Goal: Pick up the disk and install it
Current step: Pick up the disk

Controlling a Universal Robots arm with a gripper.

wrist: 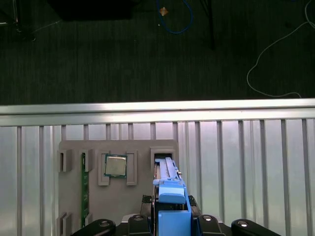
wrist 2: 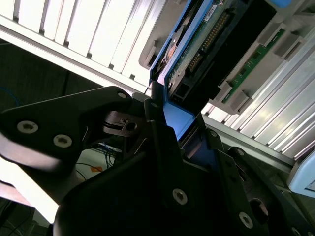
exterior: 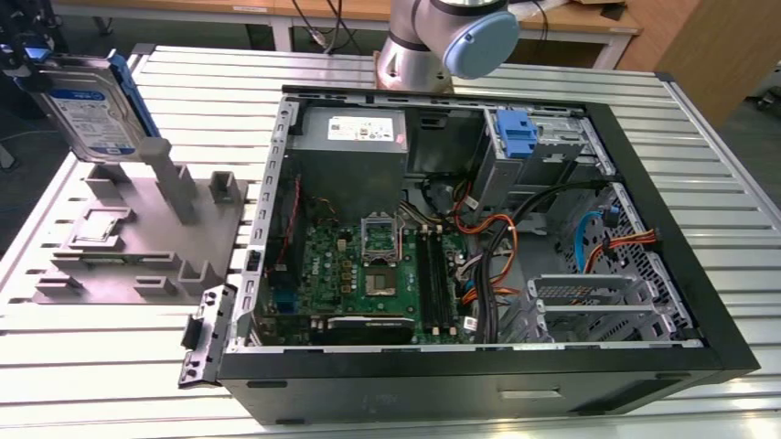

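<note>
In the second wrist view the black hand (wrist 2: 167, 129) is clamping the disk (wrist 2: 209, 42) by its blue carrier frame (wrist 2: 182, 115), closed tight on the frame's edge. In the first wrist view a small square chip (wrist: 115, 166) and a green memory stick (wrist: 84, 187) are sitting in pockets of the grey fixture (wrist: 118, 147) just beneath the held disk. In the exterior view the disk is hanging label-outward and slightly tilted above that fixture at the exterior view's left, outside the computer case (exterior: 678, 229). The case is lying open on the slatted metal surface (exterior: 98, 375), its motherboard (exterior: 366, 274) showing. Behind it the arm's base (exterior: 427, 46) is standing at the far edge.
</note>
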